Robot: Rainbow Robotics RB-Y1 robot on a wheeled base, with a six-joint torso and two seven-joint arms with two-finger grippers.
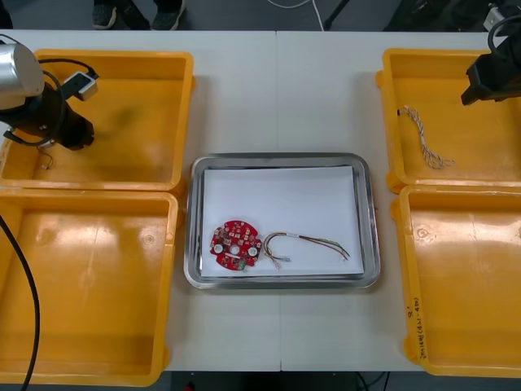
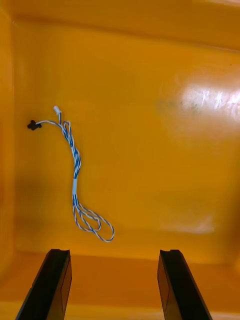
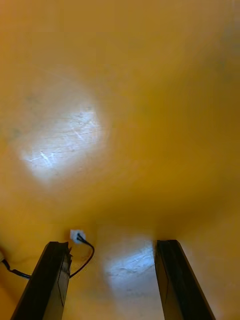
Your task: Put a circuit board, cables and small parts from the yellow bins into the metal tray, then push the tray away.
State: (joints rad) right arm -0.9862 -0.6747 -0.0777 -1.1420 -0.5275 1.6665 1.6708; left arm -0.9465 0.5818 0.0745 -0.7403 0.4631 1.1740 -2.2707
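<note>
The metal tray [image 1: 370,213], white inside, holds a round red circuit board [image 1: 234,244] and a red and yellow cable [image 1: 308,242]. My right gripper [image 2: 115,285] hangs open over the far right yellow bin [image 1: 488,163]. A twisted blue and white cable [image 2: 75,175] lies on that bin's floor beyond the fingers, also seen from the front as the twisted cable [image 1: 423,138]. My left gripper [image 3: 112,285] is open low inside the far left yellow bin [image 1: 138,122]. A black cable [image 3: 82,250] with a white plug lies beside one finger [image 3: 50,280].
The near left bin [image 1: 89,285] and the near right bin [image 1: 464,285] flank the tray. The left arm [image 1: 49,114] reaches over the far left bin's outer side, and the right arm [image 1: 492,77] sits at the far right bin's outer corner.
</note>
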